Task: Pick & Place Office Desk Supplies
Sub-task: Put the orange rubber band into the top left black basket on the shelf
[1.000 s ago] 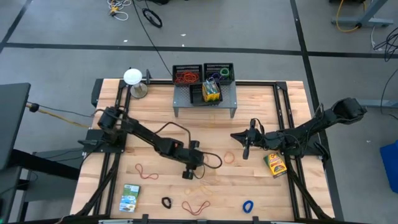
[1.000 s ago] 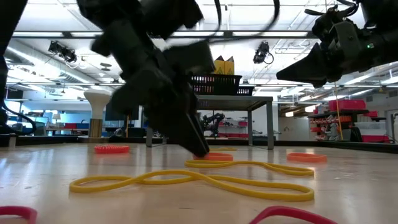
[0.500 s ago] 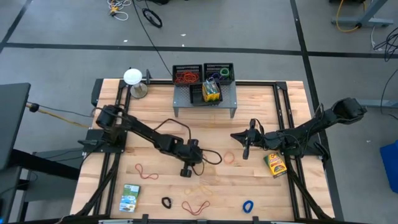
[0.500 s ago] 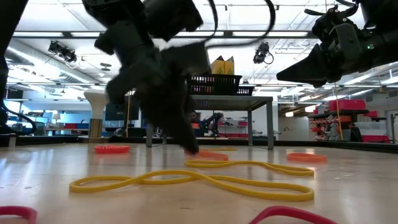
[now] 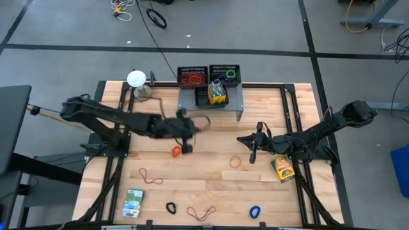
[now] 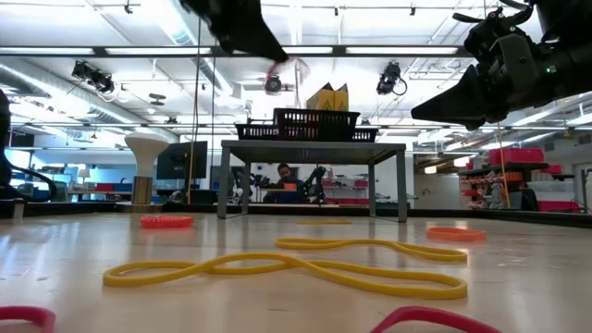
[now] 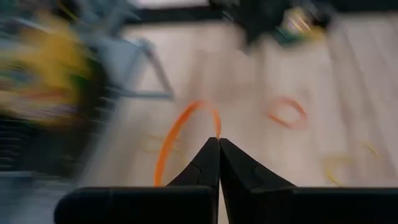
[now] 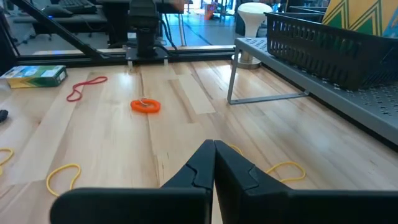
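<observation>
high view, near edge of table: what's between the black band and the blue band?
One red rubber band lies flat between the black band and the blue band, with bare wood on either side. The high view shows it.

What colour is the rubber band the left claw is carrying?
Orange. The rubber band shows best in the left wrist view, pinched in the left claw.
</observation>
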`<state>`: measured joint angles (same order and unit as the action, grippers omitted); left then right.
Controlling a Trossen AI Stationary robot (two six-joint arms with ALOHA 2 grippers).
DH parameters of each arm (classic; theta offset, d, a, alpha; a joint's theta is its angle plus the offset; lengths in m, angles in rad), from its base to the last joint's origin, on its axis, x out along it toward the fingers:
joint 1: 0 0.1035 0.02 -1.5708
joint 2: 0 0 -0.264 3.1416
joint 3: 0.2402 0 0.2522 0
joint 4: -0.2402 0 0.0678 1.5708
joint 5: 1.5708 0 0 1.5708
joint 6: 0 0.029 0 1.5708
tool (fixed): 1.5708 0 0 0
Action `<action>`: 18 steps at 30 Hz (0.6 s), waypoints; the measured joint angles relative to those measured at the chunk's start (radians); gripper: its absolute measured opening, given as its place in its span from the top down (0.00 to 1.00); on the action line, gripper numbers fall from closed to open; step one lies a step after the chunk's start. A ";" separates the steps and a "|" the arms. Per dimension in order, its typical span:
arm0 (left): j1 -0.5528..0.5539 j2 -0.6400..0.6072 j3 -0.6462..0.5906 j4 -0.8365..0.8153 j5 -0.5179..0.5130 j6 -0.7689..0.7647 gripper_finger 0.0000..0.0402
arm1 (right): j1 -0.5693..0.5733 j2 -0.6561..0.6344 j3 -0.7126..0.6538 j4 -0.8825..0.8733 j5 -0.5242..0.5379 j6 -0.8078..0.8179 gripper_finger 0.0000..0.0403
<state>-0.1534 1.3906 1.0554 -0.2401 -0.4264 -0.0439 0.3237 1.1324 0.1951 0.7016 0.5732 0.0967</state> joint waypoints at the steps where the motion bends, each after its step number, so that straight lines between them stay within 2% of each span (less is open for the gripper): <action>1: 0.022 -0.029 0.000 -0.003 -0.013 0.011 0.99 | 0.000 0.000 0.000 0.000 0.000 0.000 0.97; 5: 0.156 -0.114 0.001 -0.011 -0.020 0.099 0.99 | 0.000 0.000 0.000 0.003 0.000 0.000 0.97; 8: 0.294 -0.130 0.029 -0.020 -0.011 0.175 0.99 | 0.000 0.000 0.000 0.005 0.000 0.000 0.97; 13: 0.539 -0.080 0.106 -0.026 0.166 0.270 0.99 | 0.000 0.000 0.000 0.005 0.000 0.001 0.97; 18: 0.713 0.027 0.169 -0.027 0.324 0.288 0.98 | -0.002 0.000 0.000 0.005 0.000 0.001 0.97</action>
<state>0.5592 1.4179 1.2243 -0.2672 -0.1026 0.2445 0.3213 1.1324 0.1951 0.7067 0.5735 0.0976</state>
